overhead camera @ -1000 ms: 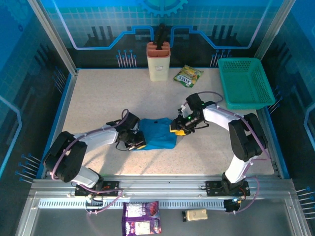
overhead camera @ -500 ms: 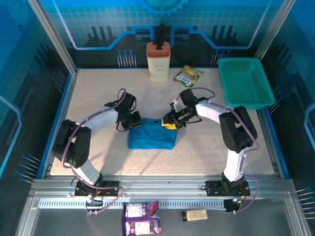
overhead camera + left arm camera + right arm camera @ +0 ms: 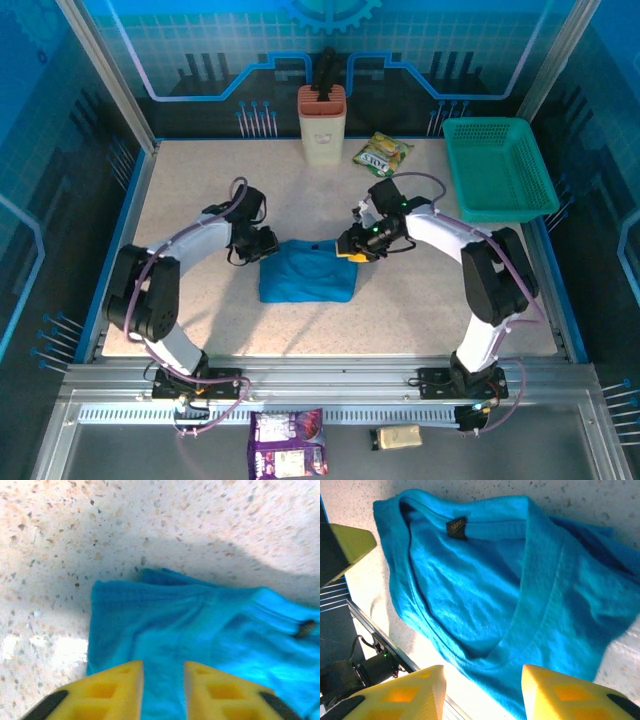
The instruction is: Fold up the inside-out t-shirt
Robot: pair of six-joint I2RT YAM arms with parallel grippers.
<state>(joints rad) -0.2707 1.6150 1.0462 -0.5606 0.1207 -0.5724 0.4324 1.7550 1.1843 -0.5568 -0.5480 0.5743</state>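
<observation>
Speckled pale table (image 3: 420,300) carries the blue t-shirt (image 3: 307,272), which lies bunched into a rough rectangle near the middle between the two arms, its neck label facing up. Along the far edge a teal mesh basket (image 3: 452,170) sits in the right corner, a beige holder (image 3: 322,135) has a black handle (image 3: 326,70) standing in it, and a green-yellow snack packet (image 3: 382,154) lies between them. The left gripper (image 3: 266,246) is at the shirt's far left corner with its jaws narrowly parted and nothing between them, while the right gripper (image 3: 350,250) is at the far right corner, jaws wider and gripping nothing.
</observation>
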